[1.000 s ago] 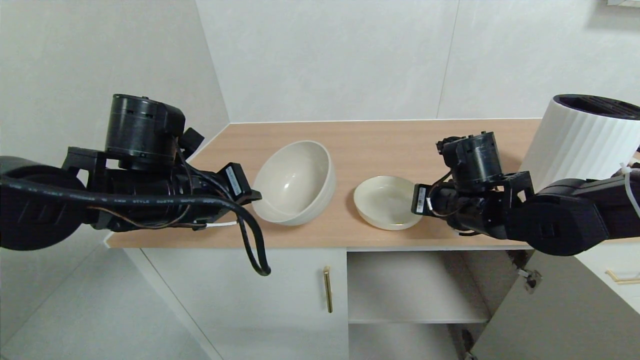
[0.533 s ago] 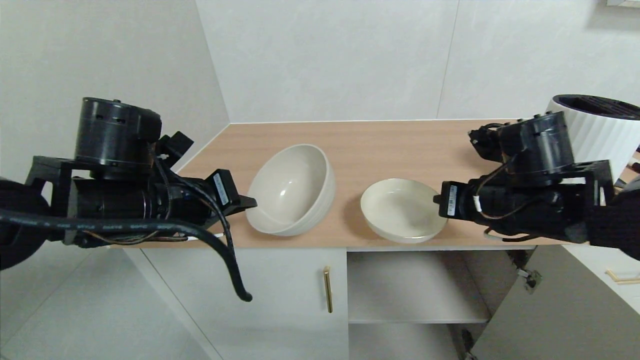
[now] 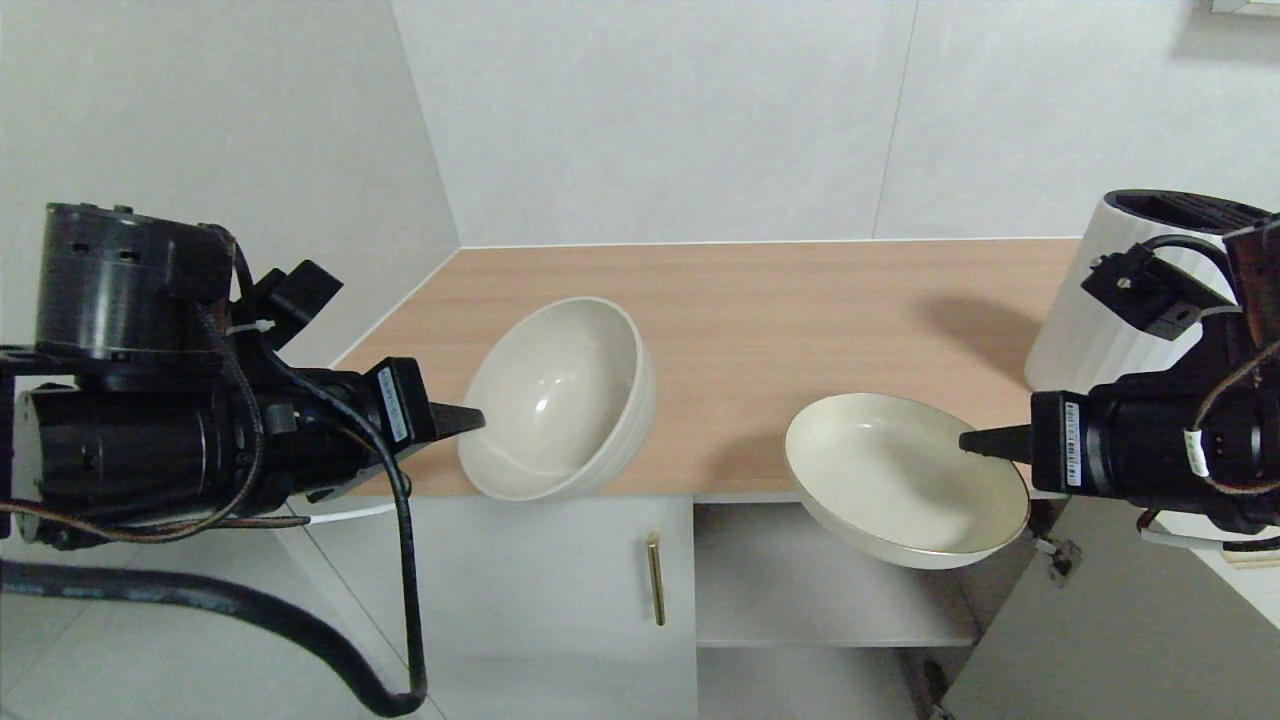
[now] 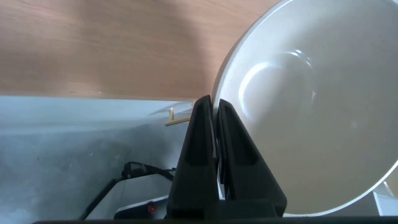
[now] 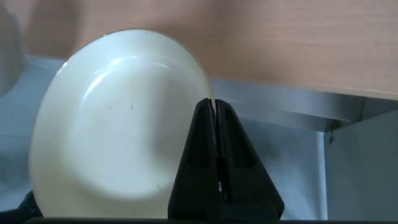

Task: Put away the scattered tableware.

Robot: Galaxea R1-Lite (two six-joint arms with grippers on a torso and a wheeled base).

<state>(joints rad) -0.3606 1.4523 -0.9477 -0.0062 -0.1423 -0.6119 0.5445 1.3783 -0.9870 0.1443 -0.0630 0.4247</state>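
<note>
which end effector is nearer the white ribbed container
Right. The right end effector, shut on the shallow dish, is close in front of the container; the left end effector holds the deep bowl across the counter.

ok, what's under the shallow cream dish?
The shallow cream ceramic dish, held by the right tool, hangs above the open white cabinet shelf; the dish covers part of it.
</note>
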